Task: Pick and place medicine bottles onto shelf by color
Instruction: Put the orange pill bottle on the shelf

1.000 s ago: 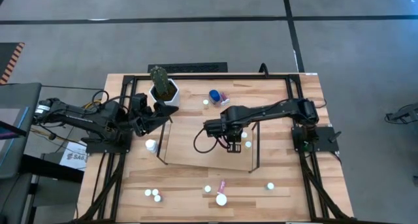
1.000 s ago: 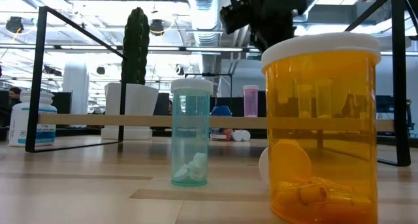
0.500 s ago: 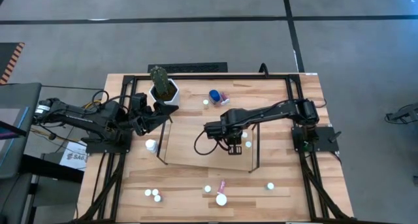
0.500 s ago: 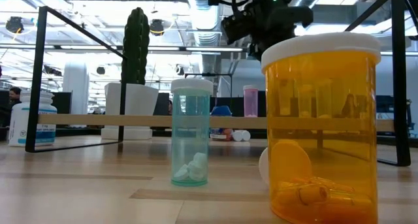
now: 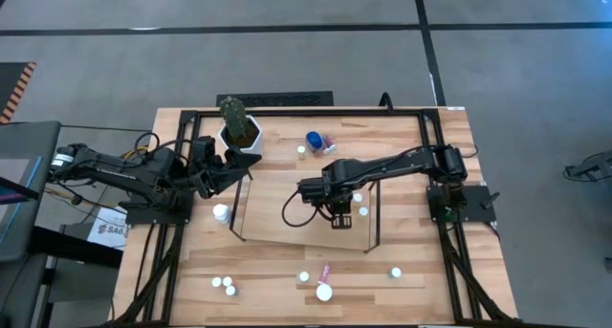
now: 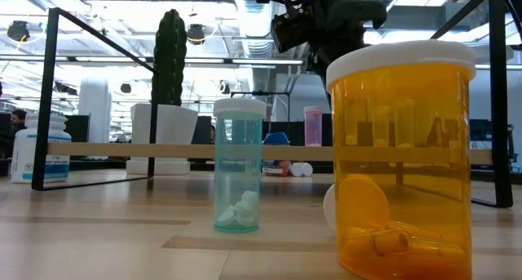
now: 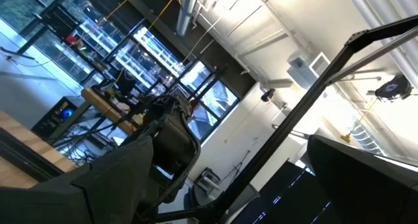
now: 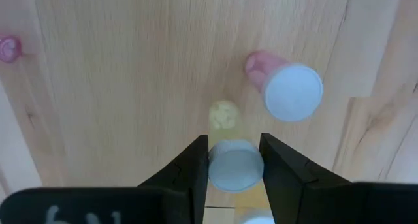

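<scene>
Foreground, low view: orange medicine bottle (image 6: 401, 157), white-capped, upright on the table (image 6: 106, 231); teal bottle (image 6: 239, 166) just beside it. Mid-table: right gripper (image 8: 234, 164) pointing straight down above the shelf (image 5: 287, 228), arm reaching in from the right edge, fingers (image 8: 193, 168) pinching a yellowish white-capped bottle (image 8: 234, 164); pink bottle (image 8: 285, 87) upright nearby. Far left: left gripper (image 5: 241, 164) parked beside the cactus pot (image 5: 239, 129), jaws spread wide, holding nothing.

An open-plan office or lab: exposed ceiling ducts (image 6: 253, 19), strip lights, rows of desks (image 6: 122, 149) behind, smooth grey floor around the worktop (image 5: 268, 271).
</scene>
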Action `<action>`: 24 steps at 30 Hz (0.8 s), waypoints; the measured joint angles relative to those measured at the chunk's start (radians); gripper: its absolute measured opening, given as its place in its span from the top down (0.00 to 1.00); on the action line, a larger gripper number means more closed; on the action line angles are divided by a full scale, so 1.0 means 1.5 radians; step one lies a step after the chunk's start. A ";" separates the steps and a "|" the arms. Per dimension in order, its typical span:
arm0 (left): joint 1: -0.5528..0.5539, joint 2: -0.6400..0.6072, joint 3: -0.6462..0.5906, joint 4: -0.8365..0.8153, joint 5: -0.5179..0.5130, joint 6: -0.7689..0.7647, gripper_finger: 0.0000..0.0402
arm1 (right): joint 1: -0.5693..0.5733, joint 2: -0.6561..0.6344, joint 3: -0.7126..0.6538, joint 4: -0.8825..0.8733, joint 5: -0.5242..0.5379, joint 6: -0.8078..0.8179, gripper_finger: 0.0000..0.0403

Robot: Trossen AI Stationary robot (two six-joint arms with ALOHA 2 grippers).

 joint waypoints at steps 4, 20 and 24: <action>0.000 0.000 0.000 0.000 0.000 0.000 0.02 | 0.001 0.000 0.000 0.028 -0.018 0.009 0.66; 0.000 0.000 0.000 -0.001 0.000 0.000 0.02 | 0.001 0.010 0.001 0.036 -0.030 0.046 0.66; 0.000 0.000 0.000 -0.002 0.000 0.000 0.02 | 0.001 0.018 0.002 0.002 -0.029 0.047 0.66</action>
